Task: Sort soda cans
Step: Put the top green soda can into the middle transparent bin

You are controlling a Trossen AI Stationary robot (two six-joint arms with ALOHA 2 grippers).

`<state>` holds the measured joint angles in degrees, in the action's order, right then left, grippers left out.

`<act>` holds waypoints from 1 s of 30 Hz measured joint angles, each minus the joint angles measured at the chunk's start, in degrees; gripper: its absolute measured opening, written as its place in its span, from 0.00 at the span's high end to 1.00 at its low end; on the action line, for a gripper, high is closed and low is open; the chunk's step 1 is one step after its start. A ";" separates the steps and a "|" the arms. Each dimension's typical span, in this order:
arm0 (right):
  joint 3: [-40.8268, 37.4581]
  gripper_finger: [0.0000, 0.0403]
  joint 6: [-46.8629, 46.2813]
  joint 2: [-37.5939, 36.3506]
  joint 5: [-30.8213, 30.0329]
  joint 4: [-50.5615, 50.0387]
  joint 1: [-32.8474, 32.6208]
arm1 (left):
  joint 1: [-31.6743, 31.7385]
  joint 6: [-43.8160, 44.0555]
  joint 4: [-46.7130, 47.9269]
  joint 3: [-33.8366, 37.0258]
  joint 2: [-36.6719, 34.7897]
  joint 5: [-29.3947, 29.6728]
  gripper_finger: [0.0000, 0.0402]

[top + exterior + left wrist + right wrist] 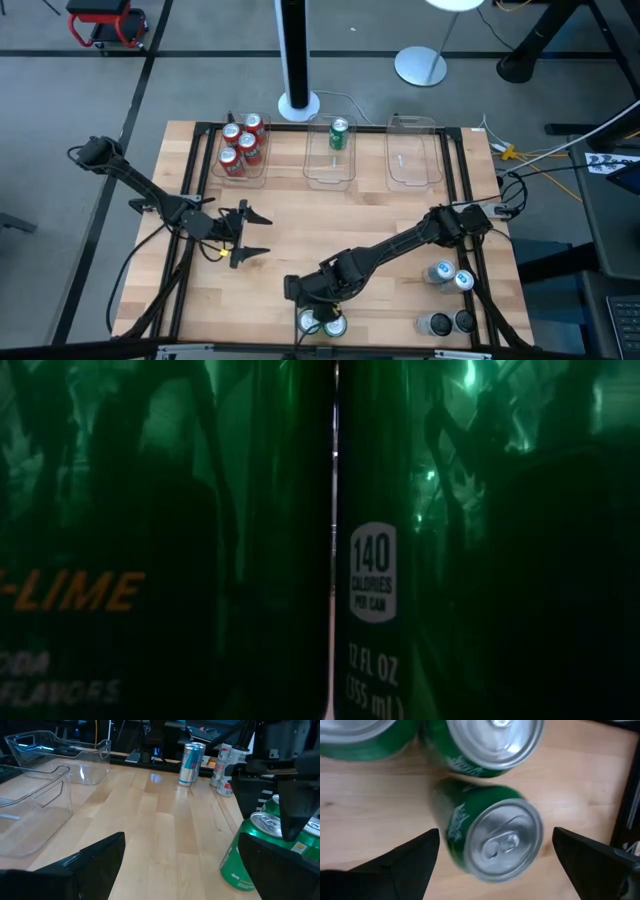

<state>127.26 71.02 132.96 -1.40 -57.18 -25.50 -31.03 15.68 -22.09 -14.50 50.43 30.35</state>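
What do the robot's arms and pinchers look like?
Both arms are dark and thin, made of jointed segments. The left arm has dark cables beside it and a small yellow tag near the left gripper. The right arm ends in the right gripper, with two dark, wedge-shaped fingers.

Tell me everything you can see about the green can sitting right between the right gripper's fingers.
The green can is a small metal-looking drink can with a shiny silver top and pull tab, white lettering on its green side. It stands upright on the wooden table at the near edge, close beside other green cans. The right gripper hangs over it, fingers open on either side, not touching it.
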 joint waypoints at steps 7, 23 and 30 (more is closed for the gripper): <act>0.00 0.04 1.36 1.21 0.39 0.32 0.00 | 0.02 -0.02 0.06 0.04 0.02 0.01 0.07; -4.99 0.04 1.46 1.63 0.96 5.19 0.55 | 0.04 0.12 0.03 0.04 0.02 0.02 0.07; -5.35 0.04 1.45 1.66 0.97 5.39 0.83 | 0.04 0.00 0.04 0.04 0.02 0.02 0.07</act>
<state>121.91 72.48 134.63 -0.43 -51.79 -24.67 -30.98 15.68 -22.04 -14.46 50.46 30.37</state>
